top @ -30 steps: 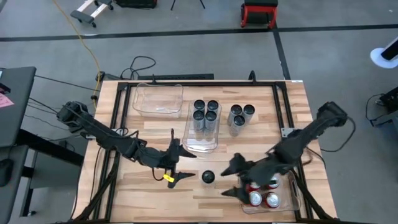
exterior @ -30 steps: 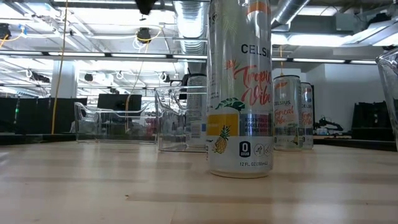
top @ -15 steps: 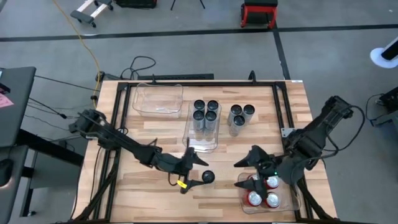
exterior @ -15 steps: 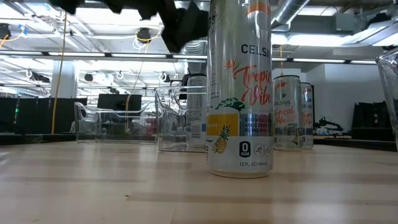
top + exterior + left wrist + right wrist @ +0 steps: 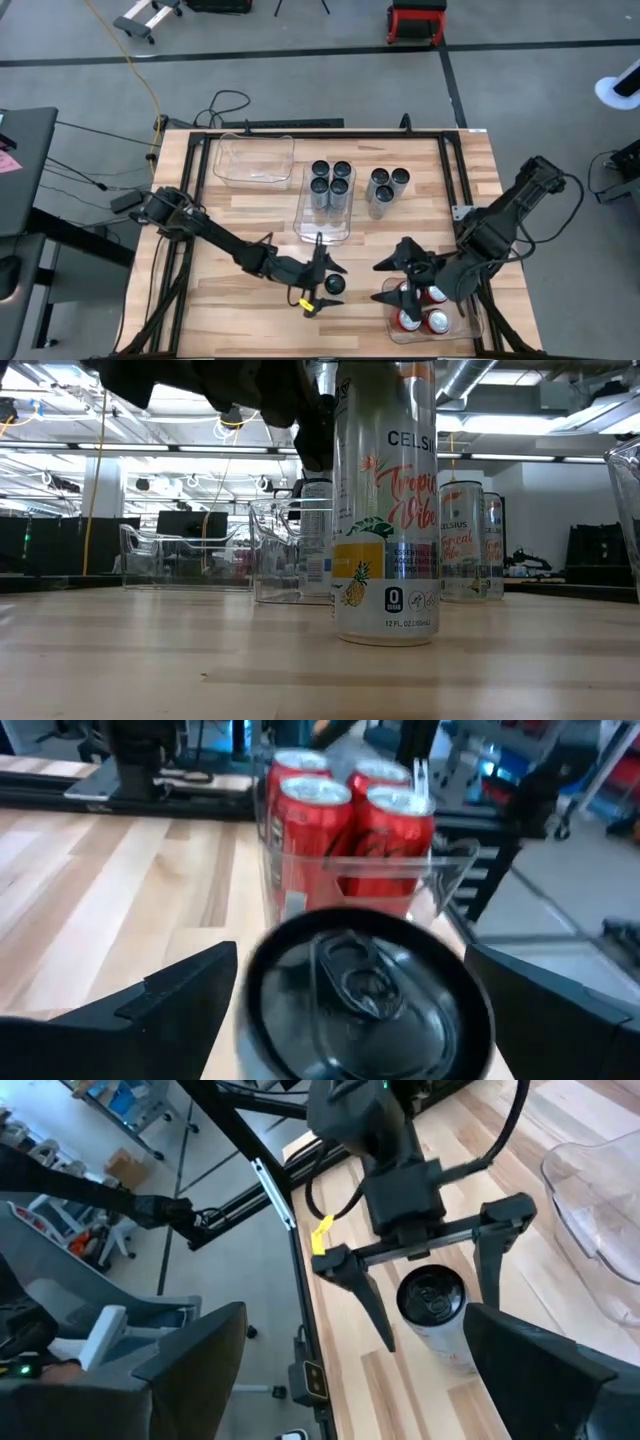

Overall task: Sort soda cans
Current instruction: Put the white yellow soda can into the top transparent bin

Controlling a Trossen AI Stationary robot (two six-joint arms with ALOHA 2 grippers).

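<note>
Near the counter's front edge, the left hand (image 5: 322, 283) straddled the lone dark can (image 5: 334, 285), fingers spread. It needed only to pinch shut and lift. The right hand (image 5: 398, 273) waited spread above the red cans (image 5: 424, 306).

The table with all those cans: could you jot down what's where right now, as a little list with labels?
lone can: dark-topped can standing alone on the table
left gripper: open, fingers either side of the lone can
right gripper: open, above the red cans' bin
red cans: in a clear bin by the right gripper
middle bin: holds four dark cans
loose cans: three silver-grey cans beside the middle bin
empty bin: far side
</note>
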